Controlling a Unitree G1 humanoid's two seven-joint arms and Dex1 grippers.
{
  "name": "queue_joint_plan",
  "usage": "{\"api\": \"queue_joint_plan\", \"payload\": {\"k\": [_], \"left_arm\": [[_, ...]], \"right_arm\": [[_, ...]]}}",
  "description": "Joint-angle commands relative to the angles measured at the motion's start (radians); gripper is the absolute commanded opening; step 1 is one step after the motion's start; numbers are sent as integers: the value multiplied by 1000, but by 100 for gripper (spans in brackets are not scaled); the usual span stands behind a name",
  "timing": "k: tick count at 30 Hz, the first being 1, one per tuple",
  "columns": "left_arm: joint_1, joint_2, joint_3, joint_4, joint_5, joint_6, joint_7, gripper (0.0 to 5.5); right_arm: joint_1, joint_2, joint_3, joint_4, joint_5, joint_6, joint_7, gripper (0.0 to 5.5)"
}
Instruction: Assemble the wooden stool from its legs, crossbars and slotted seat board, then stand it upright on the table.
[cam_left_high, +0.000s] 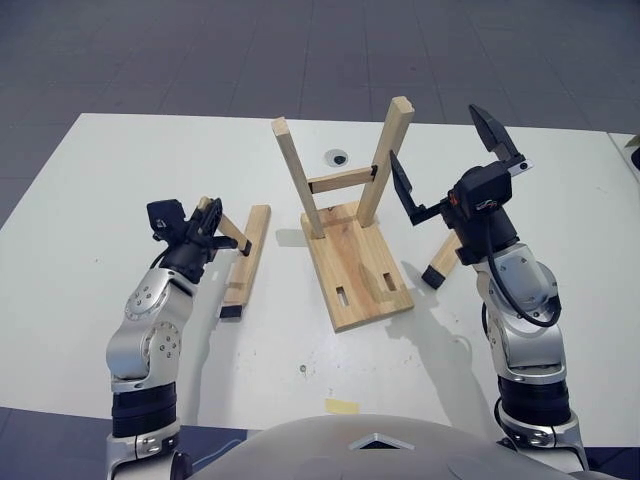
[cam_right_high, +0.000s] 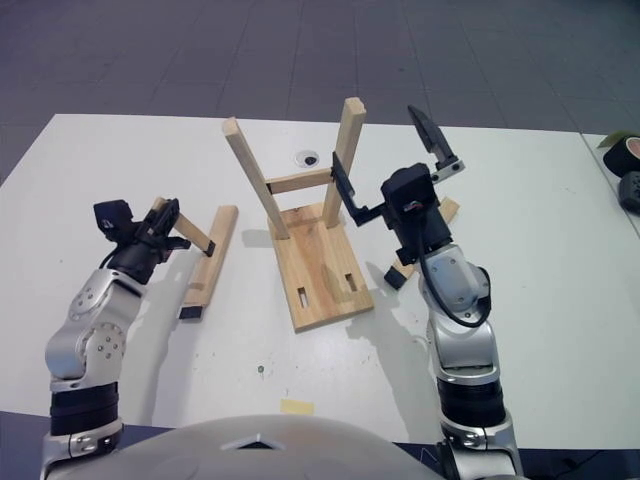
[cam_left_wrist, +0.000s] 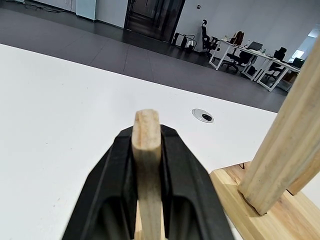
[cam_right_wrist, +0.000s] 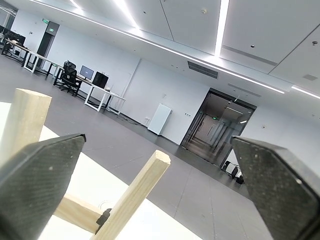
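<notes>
Roughly half done: seat board (cam_left_high: 357, 270) sits mid-frame on the counter (cam_left_high: 100, 180) with two legs (cam_left_high: 298, 178) and a crossbar (cam_left_high: 341, 180) fitted at its upper end, lower slots (cam_left_high: 343, 296) empty, loose legs (cam_left_high: 245, 262) either side; left jaws clamped on a wooden bar (cam_left_wrist: 147, 150), right jaws apart by the uprights.

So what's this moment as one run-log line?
left tool: shut on wooden bar | right tool: open beside upright leg | seat board: lying flat, two slots empty
</notes>
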Motion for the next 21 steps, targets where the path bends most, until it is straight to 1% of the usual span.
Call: {"api": "queue_joint_plan", "payload": {"k": [1, 4, 6, 9, 11, 13, 15, 16, 18, 21], "left_arm": [[82, -4, -97, 38, 107, -17, -18, 43], [154, 0, -176, 106, 217, -136, -54, 43], [201, 3, -209, 153, 263, -194, -76, 43], [224, -4, -212, 198, 278, -235, -91, 43], [203, -12, -194, 238, 265, -250, -97, 43], [180, -6, -187, 267, 270, -275, -105, 43], [172, 13, -189, 248, 287, -313, -124, 43], [169, 24, -186, 222, 299, -331, -127, 80], [149, 60, -159, 117, 320, -342, -126, 107], [-2, 117, -98, -86, 283, -239, -125, 164]], "right_arm": [[-9, 0, 5, 0, -9, 8, -1, 540], [-12, 8, 8, -5, -11, 11, -7, 540], [-21, 14, 3, -6, -1, 21, -10, 540], [-36, 15, -6, -4, 2, 28, -10, 540], [-42, 14, -7, -1, -1, 25, -10, 540], [-47, 15, -6, 4, -4, 24, -12, 540], [-50, 17, -3, 5, -6, 23, -13, 540], [-51, 19, -3, 4, -6, 25, -14, 540], [-59, 22, -4, 9, 0, 28, -13, 540], [-62, 23, -8, 15, 3, 30, -14, 540]]}}
